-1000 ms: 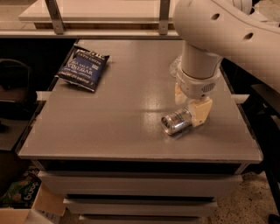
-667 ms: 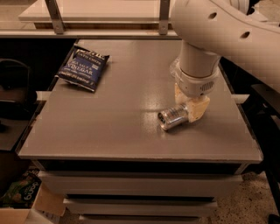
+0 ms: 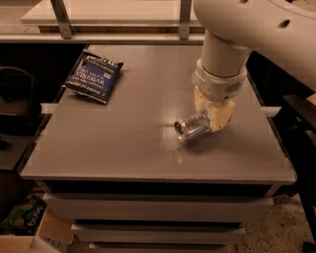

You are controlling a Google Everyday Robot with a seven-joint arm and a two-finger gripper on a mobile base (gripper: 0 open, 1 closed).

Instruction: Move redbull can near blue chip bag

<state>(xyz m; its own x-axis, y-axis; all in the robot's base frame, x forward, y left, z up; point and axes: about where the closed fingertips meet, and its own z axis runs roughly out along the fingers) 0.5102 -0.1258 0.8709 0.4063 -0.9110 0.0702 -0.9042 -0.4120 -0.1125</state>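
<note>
the grey table top is filling most of the view, sitting on a pale cabinet whose drawer fronts are showing below its front edge. the white robot arm is coming in from the upper right and reaching down over the right half of the table, its thick wrist ending in a ribbed collar. a pale shelf on two metal posts is running along behind the table's back edge, and a cardboard box is standing on the floor beyond the front left corner. the blue chip bag is lying flat near the back left corner, white lettering facing up, close against the left edge. the gripper is hanging low over the right half of the surface, roughly midway between the back and front edges and nearer the right edge than the centre. its cream fingers are clamping the rear end of the redbull can, which is lying on its side with its round silver top pointing toward the front left corner. the can is sitting at or just above the table; i cannot tell whether it is touching. the can and the bag are lying well apart, with the middle of the table between them
</note>
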